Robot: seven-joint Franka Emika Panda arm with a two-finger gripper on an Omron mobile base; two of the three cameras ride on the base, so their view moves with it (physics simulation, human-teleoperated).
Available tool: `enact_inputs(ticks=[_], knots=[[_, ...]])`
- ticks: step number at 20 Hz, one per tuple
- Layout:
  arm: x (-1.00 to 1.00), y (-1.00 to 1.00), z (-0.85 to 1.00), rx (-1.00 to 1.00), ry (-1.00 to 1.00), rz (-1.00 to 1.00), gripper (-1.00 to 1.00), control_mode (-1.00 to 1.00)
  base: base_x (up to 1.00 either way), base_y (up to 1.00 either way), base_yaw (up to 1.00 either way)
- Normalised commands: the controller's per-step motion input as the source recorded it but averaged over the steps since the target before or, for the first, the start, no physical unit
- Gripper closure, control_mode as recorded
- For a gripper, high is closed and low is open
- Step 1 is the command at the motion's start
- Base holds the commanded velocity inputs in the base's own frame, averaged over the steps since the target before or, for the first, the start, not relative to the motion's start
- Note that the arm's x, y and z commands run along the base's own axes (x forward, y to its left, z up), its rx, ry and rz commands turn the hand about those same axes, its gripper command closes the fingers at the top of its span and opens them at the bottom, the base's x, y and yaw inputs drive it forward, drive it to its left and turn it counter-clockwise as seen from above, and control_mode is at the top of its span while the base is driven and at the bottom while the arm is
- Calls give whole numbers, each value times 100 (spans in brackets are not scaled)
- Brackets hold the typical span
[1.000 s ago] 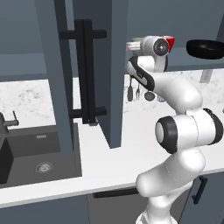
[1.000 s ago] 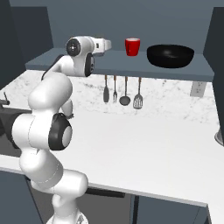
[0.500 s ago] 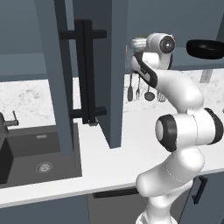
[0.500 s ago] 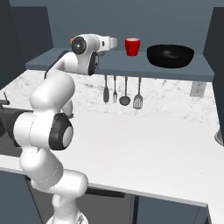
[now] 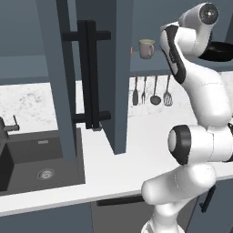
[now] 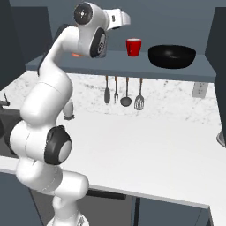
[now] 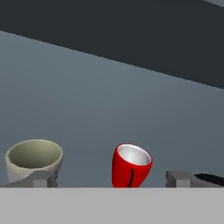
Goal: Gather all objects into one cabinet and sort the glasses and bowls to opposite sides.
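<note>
1. Your gripper (image 7: 111, 178) stands with its jaws wide apart and nothing between them; the red cup (image 7: 130, 165) sits just ahead, centred in the gap but clear of both tips.
2. The red cup (image 6: 133, 47) stands upright on the cabinet shelf (image 6: 185, 72), with the black bowl (image 6: 171, 56) well to its right.
3. The greyish-tan cup (image 7: 34, 160) sits off the other way, beyond the left tip.
4. Judging by this, the red cup looks placed; an orange glint (image 6: 76, 55) behind the arm may be your next cup.

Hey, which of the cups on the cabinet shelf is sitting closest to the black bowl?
The red cup. It stands just left of the black bowl on the shelf, while the greyish-tan cup sits further away on the red cup's other side.
</note>
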Motion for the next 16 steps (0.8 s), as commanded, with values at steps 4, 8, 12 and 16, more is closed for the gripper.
enact_inputs(ticks=[4,8,12,16], knots=[[-100,-100,-2,-1,-4,0,-100,-100,0,0,0],[-100,-100,-29,9,-13,0,-100,-100,0,0,0],[-100,-100,-6,19,-11,0,-100,-100,0,0,0],[-100,-90,29,12,-4,0,-100,-100,0,0,0]])
